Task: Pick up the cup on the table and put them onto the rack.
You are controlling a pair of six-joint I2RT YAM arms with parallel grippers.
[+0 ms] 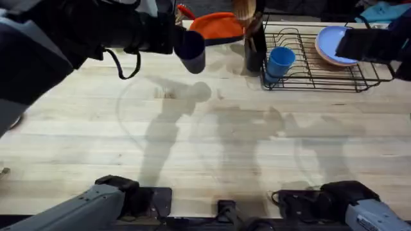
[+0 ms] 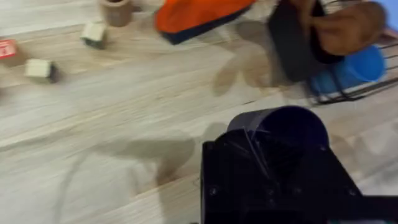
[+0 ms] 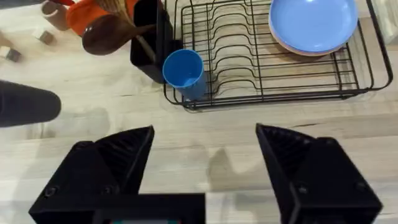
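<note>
I had the dark navy cup point(image 1: 191, 50) up off the surface point(image 1: 192, 147) in the left gripper point(image 2: 273, 180), and what the coming move turned on was that the rack point(image 1: 334, 80) lay off toward three o'clock from that cup in the overhead view, across the black utensil holder point(image 1: 255, 48) standing at the rack's near-left corner. The cup hung tilted, its long axis slanting down toward five o'clock overhead, its shadow well below it on the wood, so I judged it clear of the surface. From the left wrist camera I saw its open mouth just past my fingers, which were closed on the cup's wall. A light blue cup point(image 1: 280, 62) already sat in the rack's left end, beside the holder, and a blue plate point(image 1: 335, 43) stood further along toward the right end, so I reckoned the free wires between them were where I would aim. The right gripper point(image 3: 205, 168) was far nearer the rack, hovering in front of it with its fingers spread wide and holding nothing, but it had no cup. An orange cloth point(image 1: 215, 27) lay at about one to two o'clock from the held cup; I judged the holder to be the likelier thing to clip on the way across
</note>
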